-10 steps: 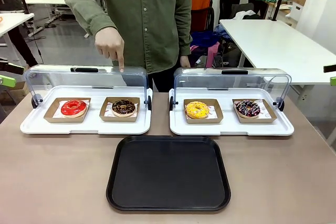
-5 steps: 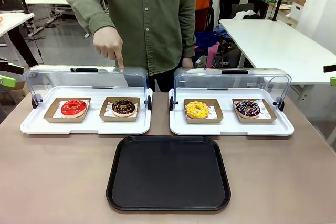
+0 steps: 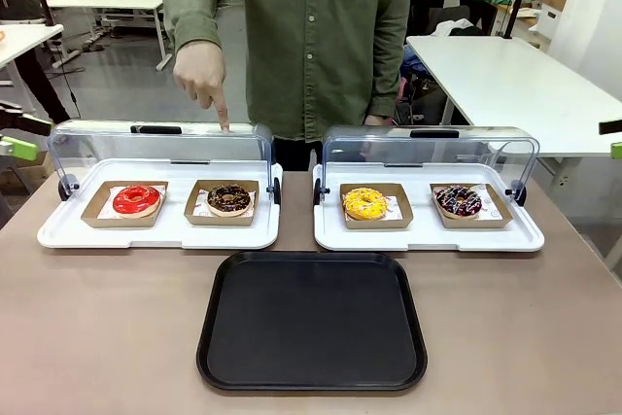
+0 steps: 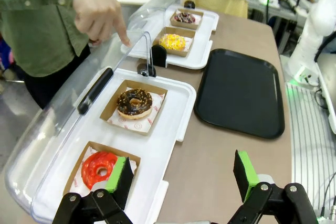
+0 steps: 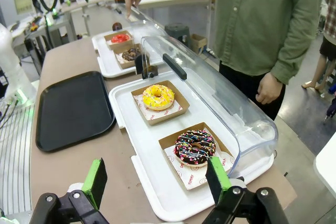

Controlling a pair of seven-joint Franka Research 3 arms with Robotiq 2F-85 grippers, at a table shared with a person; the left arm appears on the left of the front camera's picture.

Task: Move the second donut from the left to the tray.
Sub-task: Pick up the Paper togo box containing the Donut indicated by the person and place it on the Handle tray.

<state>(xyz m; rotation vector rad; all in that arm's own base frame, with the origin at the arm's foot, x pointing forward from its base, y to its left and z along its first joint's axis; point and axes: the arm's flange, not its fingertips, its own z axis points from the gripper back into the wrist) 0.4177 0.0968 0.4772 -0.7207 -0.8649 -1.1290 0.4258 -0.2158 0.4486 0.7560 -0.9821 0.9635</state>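
The front view's top edge cuts the person (image 3: 321, 36) off at the shoulders. In the left wrist view, the left gripper (image 4: 182, 174) has a green pad (image 4: 116, 176) hiding part of the red-glazed donut (image 4: 89, 166). From the right wrist, the second donut from the left (image 5: 129, 54) is too small for detail.

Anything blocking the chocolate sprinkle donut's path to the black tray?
Nothing visible. The second donut from the left sits uncovered, clear lid tipped back behind it; only the white tray's low front rim lies before the tray.
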